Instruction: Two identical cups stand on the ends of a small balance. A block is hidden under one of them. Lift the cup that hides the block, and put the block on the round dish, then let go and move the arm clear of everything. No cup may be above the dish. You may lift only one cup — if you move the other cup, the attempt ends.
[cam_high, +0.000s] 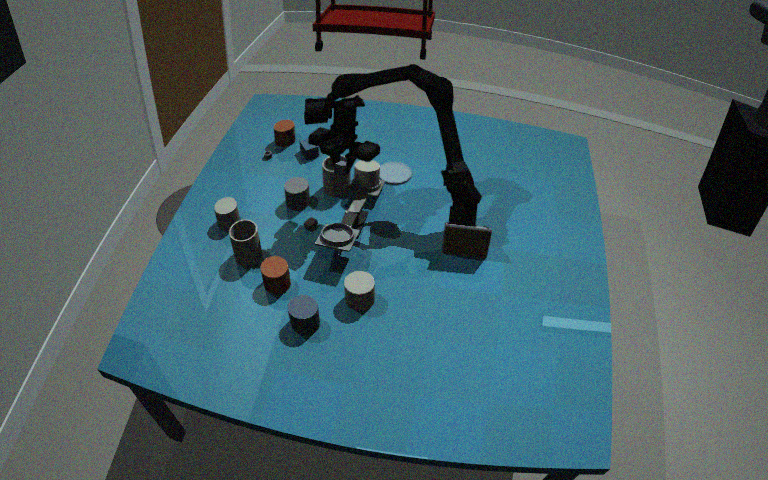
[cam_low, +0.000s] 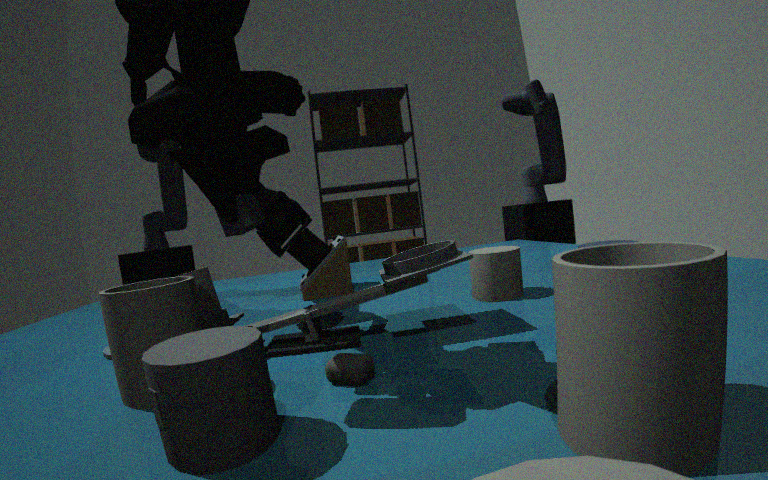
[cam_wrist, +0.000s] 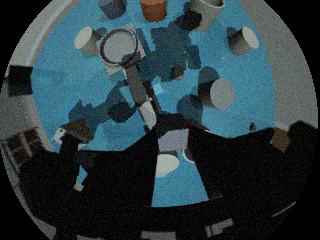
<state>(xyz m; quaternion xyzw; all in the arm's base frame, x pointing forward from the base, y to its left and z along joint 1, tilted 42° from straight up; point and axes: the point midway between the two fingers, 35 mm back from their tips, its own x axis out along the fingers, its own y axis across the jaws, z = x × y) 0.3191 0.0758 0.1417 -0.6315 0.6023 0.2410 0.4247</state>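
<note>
My gripper (cam_high: 340, 160) (cam_wrist: 170, 130) is shut on a small pale grey-lavender block (cam_wrist: 173, 141), held in the air near the far end of the balance (cam_high: 355, 206) (cam_low: 345, 302) (cam_wrist: 135, 85). A pale cup (cam_high: 367, 172) (cam_low: 206, 294) stands on the far, lower end. The near, raised end has only an empty ring (cam_high: 336, 234) (cam_low: 419, 257) (cam_wrist: 119, 46). A similar pale cylinder (cam_high: 359, 289) (cam_low: 495, 274) stands on the table in front of it. The round dish (cam_high: 399, 172) lies just right of the far cup, with no cup above it; the wrist view does not show it clearly.
A tall hollow container (cam_high: 335, 181) (cam_low: 144, 339) stands beside the far end, below the gripper in the top view. A grey cylinder (cam_high: 296, 193) (cam_wrist: 221, 94), a small brown lump (cam_high: 310, 223) (cam_low: 350, 369) and another hollow container (cam_high: 245, 243) (cam_low: 640, 350) stand left of the balance. Several cylinders stand in front.
</note>
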